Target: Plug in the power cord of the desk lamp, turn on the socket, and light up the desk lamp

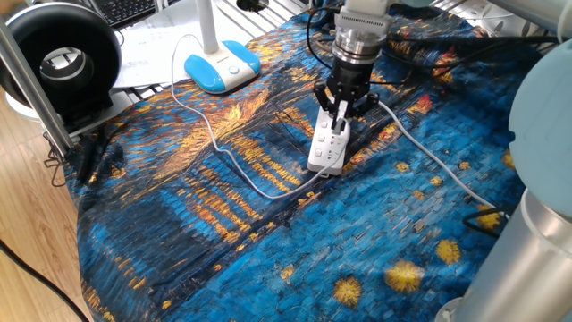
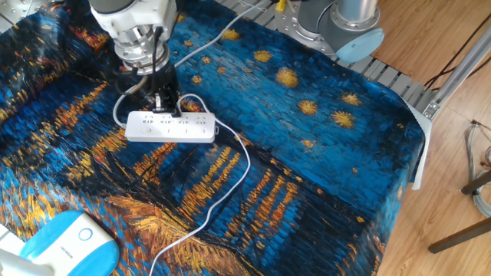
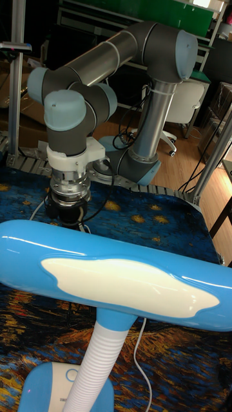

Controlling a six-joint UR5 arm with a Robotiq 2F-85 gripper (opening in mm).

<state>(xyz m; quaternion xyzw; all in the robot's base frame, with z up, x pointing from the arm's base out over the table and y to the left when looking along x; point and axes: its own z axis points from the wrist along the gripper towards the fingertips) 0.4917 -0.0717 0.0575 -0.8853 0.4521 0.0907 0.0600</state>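
Only the tall fixed view shows the desk lamp (image 3: 122,277) head unlit.

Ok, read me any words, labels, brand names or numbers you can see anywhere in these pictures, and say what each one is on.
No text can be read in any view.
Power strip: small marks beside the outlets, too small to read.
Lamp base: no lettering shows; a tiny mark on it in the tall fixed view is blurred.
Papers behind the lamp: too blurred to read.
Robot arm: no label visible.
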